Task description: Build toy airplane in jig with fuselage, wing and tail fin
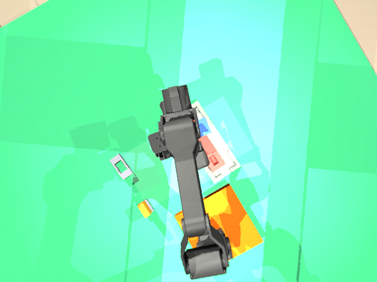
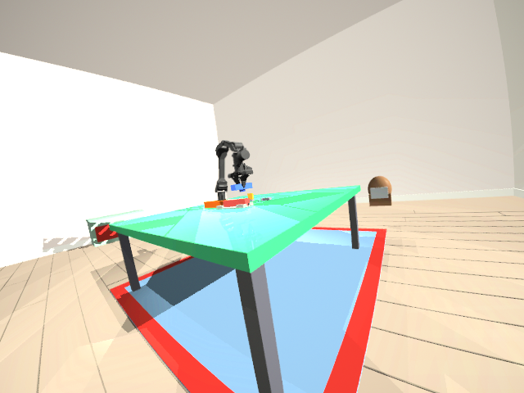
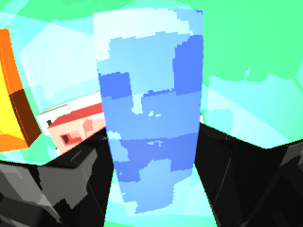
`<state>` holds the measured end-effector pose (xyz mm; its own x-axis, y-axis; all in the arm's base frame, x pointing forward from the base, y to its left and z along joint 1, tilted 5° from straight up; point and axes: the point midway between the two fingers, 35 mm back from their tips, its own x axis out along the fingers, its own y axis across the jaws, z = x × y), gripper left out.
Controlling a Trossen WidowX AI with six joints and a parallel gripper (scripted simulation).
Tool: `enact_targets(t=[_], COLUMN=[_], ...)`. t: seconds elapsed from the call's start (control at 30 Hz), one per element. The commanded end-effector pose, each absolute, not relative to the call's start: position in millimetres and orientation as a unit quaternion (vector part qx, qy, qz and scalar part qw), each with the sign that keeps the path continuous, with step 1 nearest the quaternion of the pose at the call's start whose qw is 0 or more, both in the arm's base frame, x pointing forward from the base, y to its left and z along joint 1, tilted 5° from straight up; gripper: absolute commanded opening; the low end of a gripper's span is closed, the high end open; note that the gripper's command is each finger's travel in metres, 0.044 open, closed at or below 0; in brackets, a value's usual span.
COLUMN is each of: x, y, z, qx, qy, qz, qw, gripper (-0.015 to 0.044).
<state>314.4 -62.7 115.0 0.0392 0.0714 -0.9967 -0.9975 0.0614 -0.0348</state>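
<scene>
Leftmost in the top view, the frame (image 1: 125,173) (image 2: 265,198) lies well apart from my work; I see no trouble there. Next is the fin (image 1: 145,208) (image 2: 250,196), on the table and not yet fitted; a low swing of my arm could knock it. My fingers (image 2: 240,183) pinch the wing (image 1: 203,127) (image 2: 248,186) (image 3: 151,113) in the air. It looks slightly tilted from outside, so lowering it this way could jam its tab on the socket's edge. Pressing on might twist it in my grip, and letting go too soon could leave it perched. To its right, the fuselage (image 1: 207,144) (image 2: 234,203) (image 3: 76,132) lies in the cradle (image 1: 237,165) (image 2: 241,206) (image 3: 78,102); a skewed push could lift one end. I can't tell whether it is fully down. Rightmost, the orange block (image 1: 248,230) (image 2: 213,205) (image 3: 5,95) stands near the cradle, a snag if I retreat low.
</scene>
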Motion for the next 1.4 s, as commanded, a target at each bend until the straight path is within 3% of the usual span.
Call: enact_targets(t=[0.0, 0.27, 0.53, 1.37], x=[310, 302, 302, 303], y=[-73, -92, -92, -90], z=[110, 105, 105, 83], qx=[-0.494, -0.528, -0.528, -0.528], qy=[0.467, 0.432, 0.432, 0.432], qz=[0.513, 0.543, 0.543, 0.543], qw=[0.524, 0.49, 0.49, 0.49], gripper=[0.0, 0.0, 0.0197, 0.0197])
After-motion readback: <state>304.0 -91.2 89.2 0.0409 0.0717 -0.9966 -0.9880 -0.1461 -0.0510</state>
